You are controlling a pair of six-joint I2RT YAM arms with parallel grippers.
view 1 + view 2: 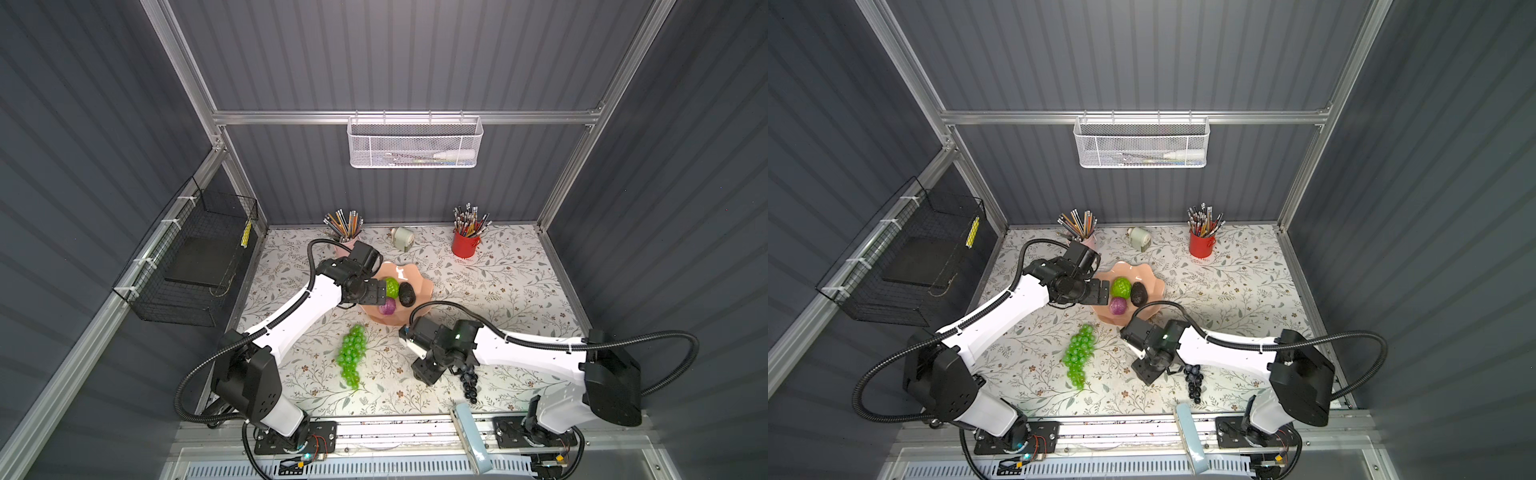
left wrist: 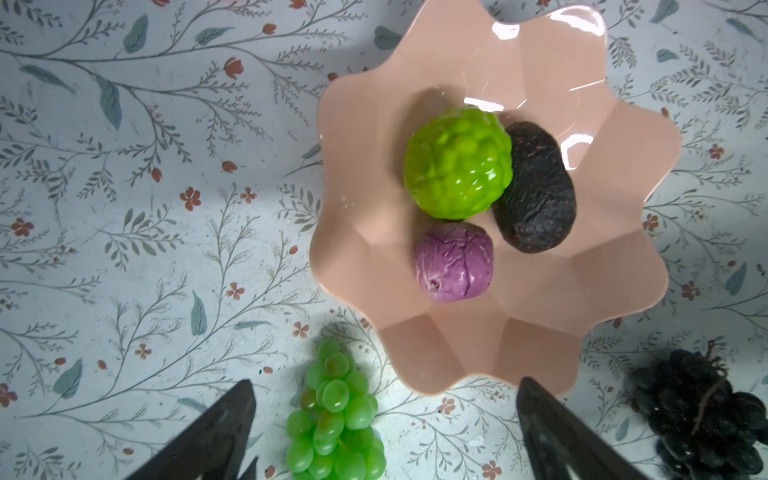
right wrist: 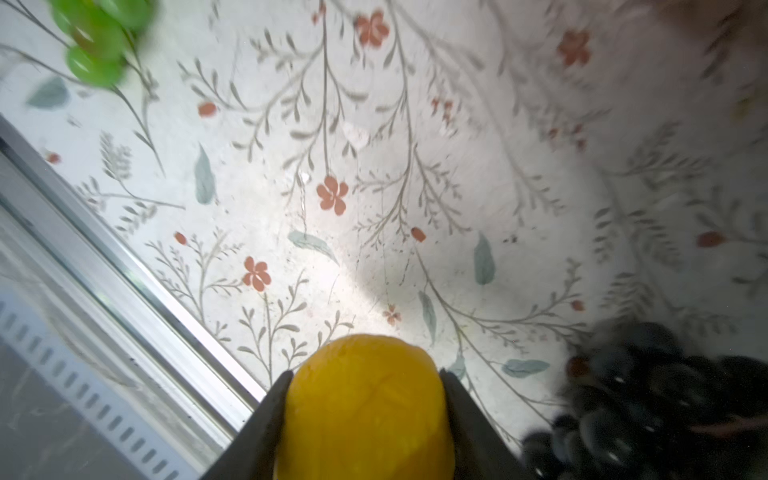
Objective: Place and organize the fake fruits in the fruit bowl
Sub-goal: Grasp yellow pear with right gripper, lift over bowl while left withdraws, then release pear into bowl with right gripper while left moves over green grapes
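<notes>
Fruit bowl [image 1: 420, 286], peach-pink with a scalloped rim, stands on the flower-patterned table [image 1: 519, 291], and everything else is placed from it, going left to right. Beyond the bowl's left side, at the back wall, a pink pencil cup [image 1: 344, 246] shows partly behind the left arm. On the near side of the bowl and to its left, the green grape bunch [image 1: 352, 356] lies on the table, close to the rim but apart from it. Over the bowl's left rim hangs the left gripper [image 1: 379, 291], its jaws spread wide with nothing between them; the left wrist view shows its two dark fingers [image 2: 224, 428] far apart. Three fruits lie inside the bowl. The purple ball [image 1: 1118, 306] is toward the bowl's near side and the bumpy lime-green ball [image 1: 1121, 287] is just beyond it. To their right lies the dark avocado [image 1: 1138, 293], which touches the lime-green ball. Off the bowl's near right edge, the right gripper [image 3: 365, 374] is clamped on the yellow fruit [image 3: 365, 411], with one finger pressed against each side. In both top views the gripper's body hides that fruit. Beyond the bowl's right side, at the back wall, stands a red pencil cup [image 1: 465, 244]. Furthest right on the bowl's near side, the dark blue-black grape bunch [image 1: 469, 382] lies on the table just beside the right gripper.
</notes>
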